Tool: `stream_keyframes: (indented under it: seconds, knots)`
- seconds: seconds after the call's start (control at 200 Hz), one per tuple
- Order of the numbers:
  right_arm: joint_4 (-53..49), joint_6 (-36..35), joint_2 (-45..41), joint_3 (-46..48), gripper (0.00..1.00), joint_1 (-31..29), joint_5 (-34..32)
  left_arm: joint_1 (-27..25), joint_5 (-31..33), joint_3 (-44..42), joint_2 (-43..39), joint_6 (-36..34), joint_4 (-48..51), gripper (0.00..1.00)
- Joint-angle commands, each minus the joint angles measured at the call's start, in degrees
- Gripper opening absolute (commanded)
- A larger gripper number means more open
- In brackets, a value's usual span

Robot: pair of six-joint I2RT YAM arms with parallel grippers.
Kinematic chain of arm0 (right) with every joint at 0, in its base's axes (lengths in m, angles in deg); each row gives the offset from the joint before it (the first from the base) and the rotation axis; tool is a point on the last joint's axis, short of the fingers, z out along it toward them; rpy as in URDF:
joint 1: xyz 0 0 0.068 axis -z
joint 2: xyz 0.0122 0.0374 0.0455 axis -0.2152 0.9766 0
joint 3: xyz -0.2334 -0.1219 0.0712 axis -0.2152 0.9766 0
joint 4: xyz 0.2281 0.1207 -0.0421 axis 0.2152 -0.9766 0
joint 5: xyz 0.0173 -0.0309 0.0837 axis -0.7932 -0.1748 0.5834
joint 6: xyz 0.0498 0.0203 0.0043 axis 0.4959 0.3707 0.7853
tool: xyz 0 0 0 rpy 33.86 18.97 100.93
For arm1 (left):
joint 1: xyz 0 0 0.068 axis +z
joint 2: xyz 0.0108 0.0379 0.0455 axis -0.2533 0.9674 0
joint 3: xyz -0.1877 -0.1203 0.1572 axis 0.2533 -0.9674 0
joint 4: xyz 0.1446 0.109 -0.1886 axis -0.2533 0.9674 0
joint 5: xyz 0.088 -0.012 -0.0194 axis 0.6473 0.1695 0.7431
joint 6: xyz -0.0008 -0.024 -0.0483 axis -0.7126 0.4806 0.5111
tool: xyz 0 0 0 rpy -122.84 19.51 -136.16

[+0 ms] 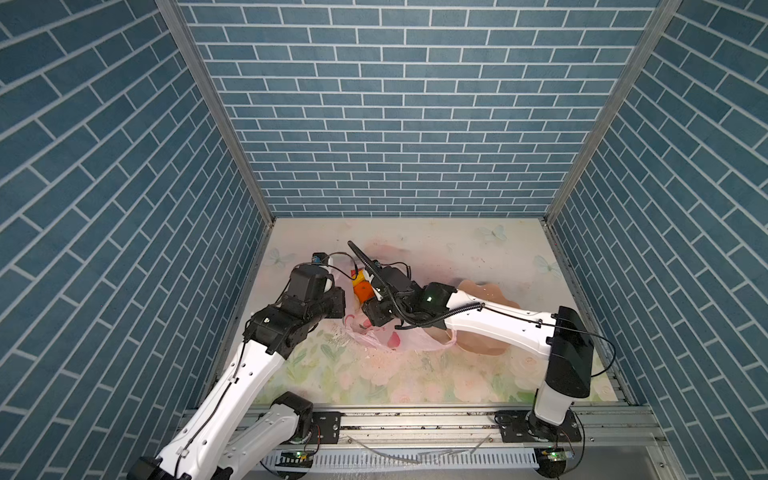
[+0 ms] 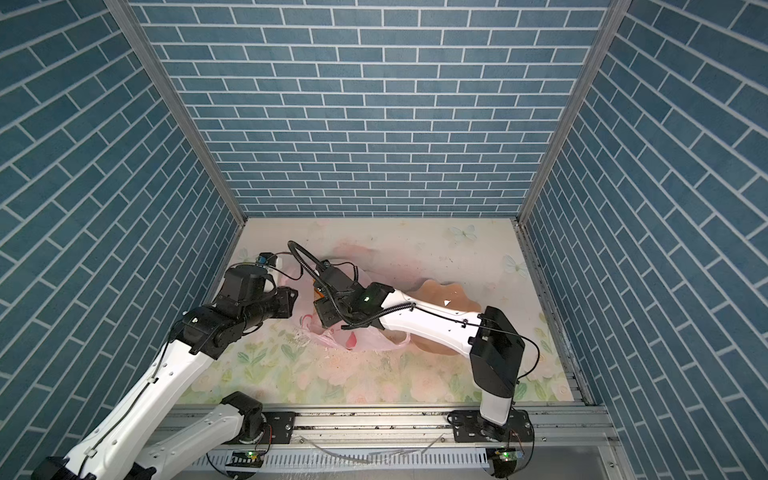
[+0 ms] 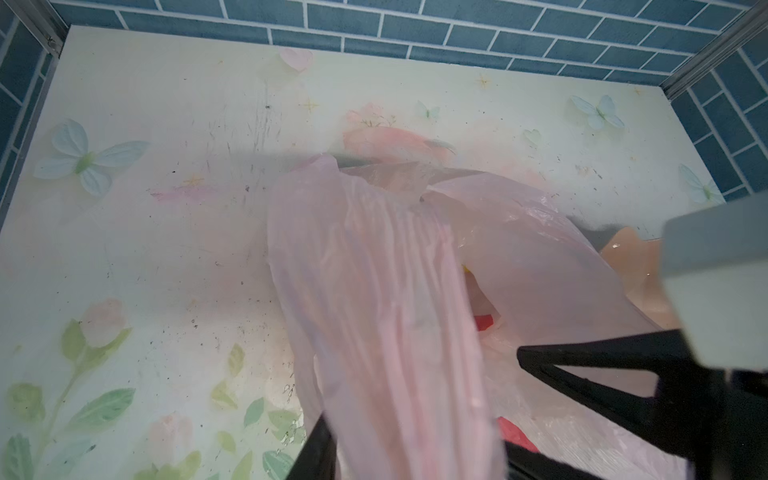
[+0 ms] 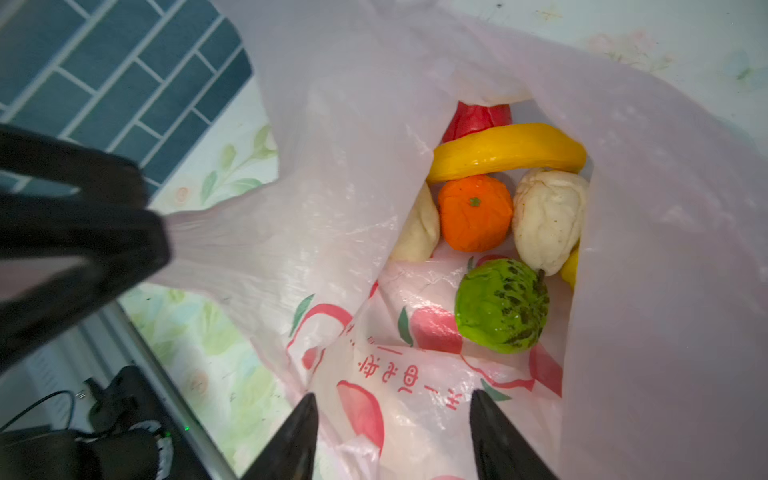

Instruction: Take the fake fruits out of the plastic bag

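The pale pink plastic bag [image 1: 376,337] [image 2: 365,341] lies at mid-table between my two arms. My left gripper [image 3: 415,449] is shut on a bunched handle of the plastic bag [image 3: 386,316] and holds its mouth up. Its fingers [image 4: 124,232] show pinching that strip. My right gripper [image 4: 394,397] is open, just above the printed bag wall at the mouth. The fake fruits lie inside: a banana [image 4: 507,149], an orange [image 4: 476,214], a bumpy green ball [image 4: 500,305], two cream lumps [image 4: 548,220] [image 4: 419,228], a red apple [image 4: 476,118] and a yellow edge [image 4: 571,266].
A peach scalloped bowl [image 1: 490,291] [image 2: 451,291] [image 3: 636,257] stands right of the bag, partly under my right arm. Blue brick walls close in the floral table [image 1: 415,382] on three sides. A metal rail [image 1: 415,419] runs along the front edge.
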Motion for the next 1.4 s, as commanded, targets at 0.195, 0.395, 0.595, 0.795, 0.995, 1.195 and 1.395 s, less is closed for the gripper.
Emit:
stream_keyframes:
  seconds: [0.195,0.395,0.595,0.795,0.995,1.195,1.395]
  knots:
    - [0.3,5.6,7.4,-2.0,0.76,3.5,-4.1,0.1,-0.3,-2.2,-1.5,-1.5,-0.8,0.33]
    - [0.9,5.5,10.9,-3.6,0.82,6.6,-1.9,0.1,-1.0,-3.2,-2.3,-1.3,-1.0,0.32]
    - [1.9,5.2,14.3,-5.6,0.83,8.5,1.9,0.1,-1.4,-3.6,-2.4,-1.2,-0.8,0.32]
    - [2.2,5.1,17.3,-8.2,0.83,8.8,4.2,0.1,-1.9,-4.0,-2.1,-0.9,-0.7,0.31]
    - [2.6,5.7,19.0,-8.4,0.82,8.8,5.3,0.0,-1.7,-5.1,-2.5,-0.4,0.3,0.3]
    - [3.0,6.2,19.7,-7.7,0.81,8.8,5.8,0.0,-2.0,-7.8,-4.6,1.4,0.6,0.3]
    - [3.2,6.4,20.3,-7.4,0.8,8.8,5.9,0.1,-2.5,-10.5,-6.6,3.6,0.7,0.29]
